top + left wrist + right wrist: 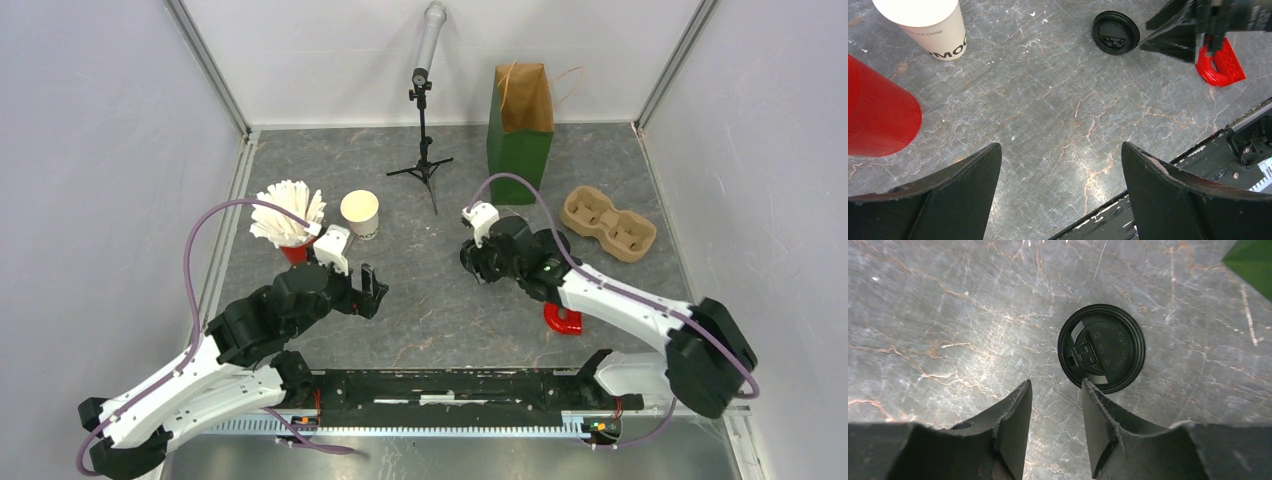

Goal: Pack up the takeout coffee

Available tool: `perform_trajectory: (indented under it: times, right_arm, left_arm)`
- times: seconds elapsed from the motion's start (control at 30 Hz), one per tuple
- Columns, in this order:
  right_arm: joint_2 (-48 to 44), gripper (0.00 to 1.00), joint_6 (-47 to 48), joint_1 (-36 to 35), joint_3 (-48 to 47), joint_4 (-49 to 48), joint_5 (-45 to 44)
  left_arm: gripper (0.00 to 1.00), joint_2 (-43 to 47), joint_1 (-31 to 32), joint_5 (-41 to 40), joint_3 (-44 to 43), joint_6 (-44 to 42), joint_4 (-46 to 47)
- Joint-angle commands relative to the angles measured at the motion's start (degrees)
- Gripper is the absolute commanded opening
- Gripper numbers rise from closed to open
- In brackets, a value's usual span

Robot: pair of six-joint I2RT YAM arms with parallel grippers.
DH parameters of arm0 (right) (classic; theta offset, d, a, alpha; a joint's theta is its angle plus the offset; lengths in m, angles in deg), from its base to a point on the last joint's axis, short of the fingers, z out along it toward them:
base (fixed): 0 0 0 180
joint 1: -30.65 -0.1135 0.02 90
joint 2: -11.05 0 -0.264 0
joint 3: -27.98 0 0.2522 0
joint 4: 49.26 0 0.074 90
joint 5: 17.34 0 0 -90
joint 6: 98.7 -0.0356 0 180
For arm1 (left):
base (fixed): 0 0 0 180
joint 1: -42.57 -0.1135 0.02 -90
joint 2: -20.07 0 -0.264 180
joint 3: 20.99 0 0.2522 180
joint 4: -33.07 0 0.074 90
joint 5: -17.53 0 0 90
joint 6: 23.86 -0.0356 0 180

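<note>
The right gripper (1054, 390), narrowly open and empty, hovers at the lid (1108, 340). The left gripper (1060, 155) is wide open, empty, near the cup (933, 30).

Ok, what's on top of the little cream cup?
Nothing. The cream cup is uncovered, its mouth open. A black lid lies flat on the table, apart from the cup, by the right gripper. Whether any coffee is inside cannot be told.
</note>
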Motion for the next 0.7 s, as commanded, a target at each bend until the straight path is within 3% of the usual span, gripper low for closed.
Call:
perform_trajectory:
  times: [0.0, 0.37, 0.47, 0.67]
  right_arm:
    - [6.08, 0.47, 1.65, -0.83, 0.01, -7.38, 0.39]
    - [16.40, 0.40, 3.53, -1.38, -1.88, -10.77, -0.21]
    - [17.94, 0.31, 3.54, -1.40, -1.74, -11.28, 0.66]
    - [17.34, 0.02, 3.54, -1.40, -1.20, -11.52, 2.30]
  left_arm:
    - [0.94, 1.05, -0.24, -2.04, -0.98, -1.80, 1.36]
    - [0.95, 1.01, -0.18, -2.40, -0.80, -2.24, 1.47]
    - [0.94, 0.93, -0.27, -2.82, -0.75, -2.37, 1.54]
    - [0.90, -0.31, -0.27, -3.67, -0.77, -2.71, 1.90]
